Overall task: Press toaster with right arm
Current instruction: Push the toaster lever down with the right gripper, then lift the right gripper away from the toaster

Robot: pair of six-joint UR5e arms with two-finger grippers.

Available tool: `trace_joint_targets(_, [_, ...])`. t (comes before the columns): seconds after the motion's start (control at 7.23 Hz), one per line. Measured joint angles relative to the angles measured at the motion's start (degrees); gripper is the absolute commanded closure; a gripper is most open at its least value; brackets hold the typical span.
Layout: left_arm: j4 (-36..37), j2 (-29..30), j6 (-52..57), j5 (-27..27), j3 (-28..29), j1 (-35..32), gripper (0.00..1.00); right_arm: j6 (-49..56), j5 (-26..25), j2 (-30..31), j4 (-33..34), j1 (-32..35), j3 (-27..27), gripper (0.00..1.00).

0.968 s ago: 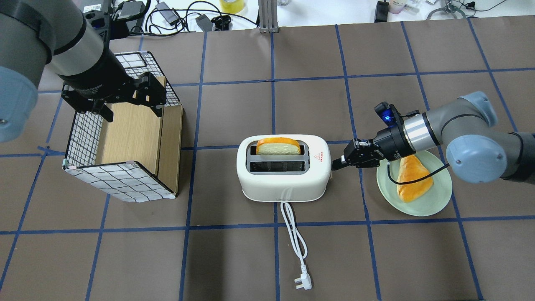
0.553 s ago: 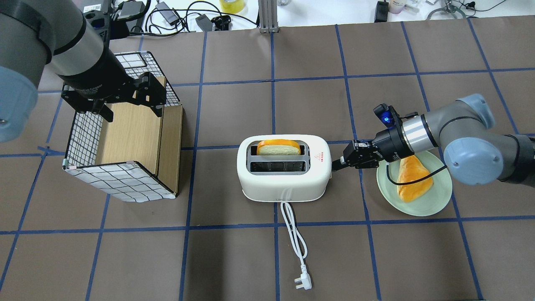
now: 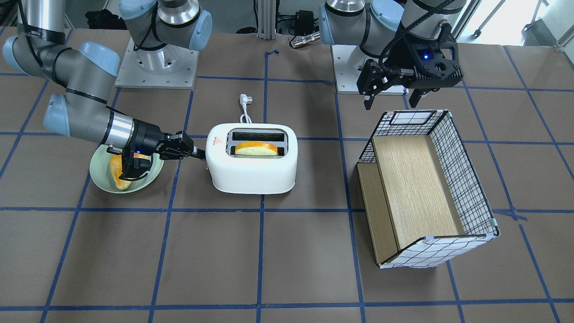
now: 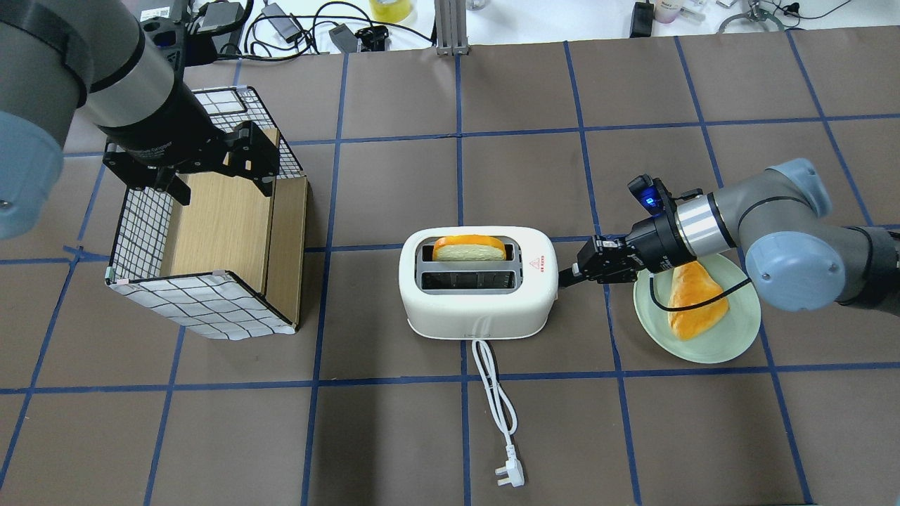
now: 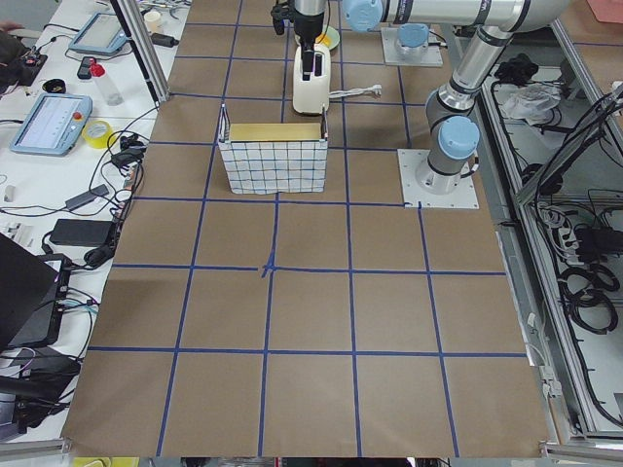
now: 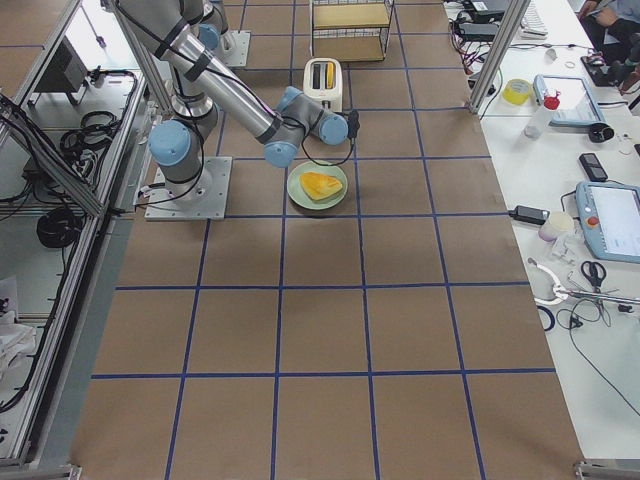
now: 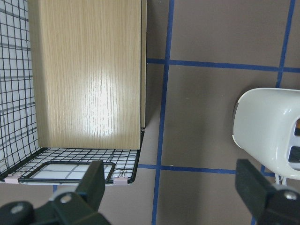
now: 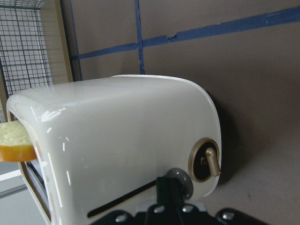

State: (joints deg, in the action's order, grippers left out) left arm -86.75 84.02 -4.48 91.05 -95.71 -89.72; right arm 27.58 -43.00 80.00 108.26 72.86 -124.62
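Note:
The white toaster (image 4: 474,309) stands mid-table with a bread slice (image 4: 469,247) sticking up from its far slot; it also shows in the front view (image 3: 251,175) and the right wrist view (image 8: 126,136). My right gripper (image 4: 564,275) is shut, its fingertips (image 8: 171,190) against the toaster's right end at the lever slot, beside a brass dial (image 8: 208,159). The lever itself is hidden behind the fingers. My left gripper (image 4: 204,172) is open and empty above the wire basket (image 4: 204,302).
A pale green plate (image 4: 710,348) with a piece of bread (image 4: 696,299) lies under my right wrist. The toaster's white cord (image 4: 492,393) and plug (image 4: 510,478) trail toward the near edge. The basket stands left of the toaster.
The bread slice sits slightly lower in the slot. My right wrist has shifted a little while its fingertips stay at the toaster's end. The left arm has not moved.

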Motion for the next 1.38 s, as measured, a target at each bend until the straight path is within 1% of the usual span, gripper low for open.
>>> trace_joint_targets(0.28, [0.0, 0.0, 0.0, 0.0, 0.0, 0.0, 0.0, -0.9, -0.4, 0.4, -0.2, 0.0, 0.3, 1.0])
trace_joint_targets(0.97, [0.0, 0.0, 0.0, 0.0, 0.0, 0.0, 0.0, -7.3, -1.7, 1.7, -1.3, -0.1, 4.4, 1.0])
trace_joint_targets(1.11, [0.0, 0.0, 0.0, 0.0, 0.0, 0.0, 0.0, -8.8, -3.2, 2.1, -1.3, 0.0, 5.8, 1.0])
trace_joint_targets(1.24, [0.0, 0.0, 0.0, 0.0, 0.0, 0.0, 0.0, -10.5, -6.5, 2.5, -1.6, 0.4, 8.4, 1.0])
trace_joint_targets(1.38, [0.0, 0.0, 0.0, 0.0, 0.0, 0.0, 0.0, -11.7, -11.3, 3.1, -2.2, 1.3, 11.8, 1.0])
